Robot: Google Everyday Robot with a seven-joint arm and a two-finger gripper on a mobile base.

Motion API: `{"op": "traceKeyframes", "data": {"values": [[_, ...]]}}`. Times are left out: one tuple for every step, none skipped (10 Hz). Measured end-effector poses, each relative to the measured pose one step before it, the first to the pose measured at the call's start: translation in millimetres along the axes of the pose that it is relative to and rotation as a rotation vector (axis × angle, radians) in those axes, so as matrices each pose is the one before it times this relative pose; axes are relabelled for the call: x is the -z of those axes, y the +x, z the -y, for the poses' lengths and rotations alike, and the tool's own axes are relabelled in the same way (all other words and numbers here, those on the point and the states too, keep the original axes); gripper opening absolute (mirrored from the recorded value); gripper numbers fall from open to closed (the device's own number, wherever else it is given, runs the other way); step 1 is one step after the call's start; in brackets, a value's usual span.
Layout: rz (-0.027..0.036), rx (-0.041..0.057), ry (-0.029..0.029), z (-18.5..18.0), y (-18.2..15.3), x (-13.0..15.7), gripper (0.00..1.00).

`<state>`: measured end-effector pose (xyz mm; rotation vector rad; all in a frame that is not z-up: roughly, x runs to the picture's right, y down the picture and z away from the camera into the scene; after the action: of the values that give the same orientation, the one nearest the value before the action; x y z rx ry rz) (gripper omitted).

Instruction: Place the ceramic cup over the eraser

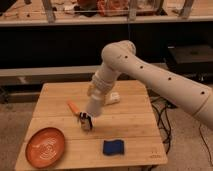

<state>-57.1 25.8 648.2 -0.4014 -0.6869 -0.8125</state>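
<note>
The eraser (86, 121), a small dark block with pale stripes, stands on the wooden table (55, 97) left of centre. My gripper (95, 104) hangs high above and to the right of it, at the end of the white arm reaching in from the right. A white tapered ceramic cup (93, 112) is at the gripper's tip, off the table and tilted, its lower end well above the eraser's top. The gripper looks shut on the cup.
A thin orange stick (73, 106) lies just left of the gripper. A white tube (112, 98) lies behind the arm. An orange plate (46, 146) sits at the front left, and a blue pad (113, 147) at the front centre.
</note>
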Motion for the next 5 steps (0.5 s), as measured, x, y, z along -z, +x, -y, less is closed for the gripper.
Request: {"op": "traceKeyframes", "data": {"values": [[0.00185, 0.0163, -0.01202, 4.5, -5.19, -2.12, 0.0], [0.00229, 0.01004, -0.0117, 3.44, -3.58, -3.2, 0.0], [0.00461, 0.01201, -0.0121, 4.41, -4.21, -3.96, 0.0], [0.003, 0.00761, -0.00859, 2.44, -1.74, -3.22, 0.0], [-0.00067, 0.0048, -0.00753, 1.78, -1.02, -2.51, 0.0]]}}
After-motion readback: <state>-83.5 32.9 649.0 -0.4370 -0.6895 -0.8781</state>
